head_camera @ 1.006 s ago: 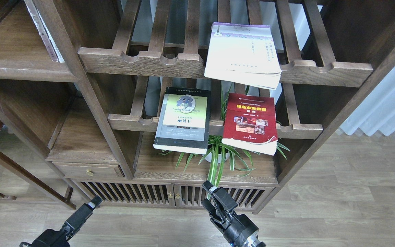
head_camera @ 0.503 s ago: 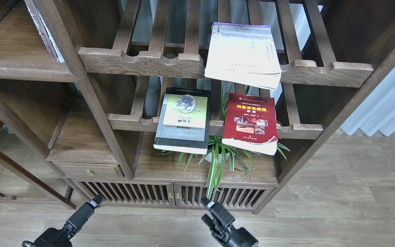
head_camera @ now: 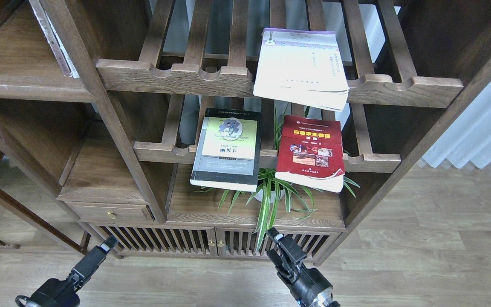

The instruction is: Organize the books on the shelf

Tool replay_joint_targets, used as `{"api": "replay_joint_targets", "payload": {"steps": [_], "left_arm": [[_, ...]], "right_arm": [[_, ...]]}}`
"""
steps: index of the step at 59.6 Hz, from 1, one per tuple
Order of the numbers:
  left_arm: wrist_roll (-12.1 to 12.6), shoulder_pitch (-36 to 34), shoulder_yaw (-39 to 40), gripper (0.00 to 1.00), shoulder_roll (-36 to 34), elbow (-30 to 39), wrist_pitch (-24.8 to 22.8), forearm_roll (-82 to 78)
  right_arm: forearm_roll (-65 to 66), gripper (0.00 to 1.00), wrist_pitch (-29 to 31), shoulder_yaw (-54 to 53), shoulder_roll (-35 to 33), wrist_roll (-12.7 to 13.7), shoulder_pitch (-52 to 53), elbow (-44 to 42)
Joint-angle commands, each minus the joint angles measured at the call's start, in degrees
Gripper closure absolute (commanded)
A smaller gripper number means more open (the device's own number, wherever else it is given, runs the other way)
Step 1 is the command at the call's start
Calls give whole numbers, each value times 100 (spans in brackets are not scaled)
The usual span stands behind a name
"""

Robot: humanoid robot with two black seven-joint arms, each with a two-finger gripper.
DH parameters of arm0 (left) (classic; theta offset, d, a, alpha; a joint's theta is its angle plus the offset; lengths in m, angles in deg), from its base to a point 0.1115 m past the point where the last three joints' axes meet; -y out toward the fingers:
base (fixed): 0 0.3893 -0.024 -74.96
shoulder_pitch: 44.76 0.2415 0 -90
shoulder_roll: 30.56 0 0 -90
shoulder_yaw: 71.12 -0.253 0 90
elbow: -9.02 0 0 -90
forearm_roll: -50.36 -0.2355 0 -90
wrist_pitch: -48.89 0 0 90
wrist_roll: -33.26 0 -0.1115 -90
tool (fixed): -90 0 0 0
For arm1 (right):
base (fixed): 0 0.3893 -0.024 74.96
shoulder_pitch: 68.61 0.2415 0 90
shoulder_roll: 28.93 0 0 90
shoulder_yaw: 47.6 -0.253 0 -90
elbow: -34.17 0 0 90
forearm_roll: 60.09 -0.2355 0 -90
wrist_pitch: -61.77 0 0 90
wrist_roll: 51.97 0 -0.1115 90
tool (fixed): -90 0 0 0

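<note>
Three books lie flat on slatted racks. The cream-white book with a purple top band [head_camera: 301,68] is on the upper rack and overhangs its front rail. The grey-black book with a pale green panel [head_camera: 227,147] and the red book with a yellow title [head_camera: 310,151] lie side by side on the lower rack. The solid dark-brown shelf [head_camera: 24,87] with a moulded front edge is at the upper left. My left gripper [head_camera: 108,244] is low at the bottom left, seen edge-on. My right gripper [head_camera: 280,245] is low at the bottom centre, open and empty, well below the books.
A thin white book with a pinkish spine [head_camera: 56,40] leans at the right end of the solid shelf. A potted spider plant [head_camera: 271,192] stands under the lower rack on a cabinet top [head_camera: 194,211]. A slatted-door cabinet [head_camera: 164,241] and wooden floor [head_camera: 420,256] lie below.
My right gripper dropped, then rose again, and now sits a little further right. My left gripper has moved slightly left. The books have not moved.
</note>
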Motion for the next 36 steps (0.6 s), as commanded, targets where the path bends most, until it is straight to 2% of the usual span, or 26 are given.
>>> {"api": "replay_joint_targets", "payload": {"steps": [1,19,24,25,27,36], "left_arm": [[0,0,73,0,-43,-3,-1,-3],[0,0,117,0,-69,-56,-1,-3],[0,-8,117,0,-69,-56,-1,6],[0,-9,126,0,-69,-56,-1,-3],[0,-9,126,0,-69,-64,-1,-3],[0,-9,126,0,-69,-152,-1,6]], "right_arm": [[-11,0,-1,-38,0,-14,9,525],[-37,0,-1,-380,0,-23,307,727],[-90,0,-1,-565,0,-137,378,684],[-142,0,-1,-713,0,-259,378,640],[-160,0,-1,-784,0,-312,387,631],[-213,0,-1,-978,0,-409,404,622]]}}
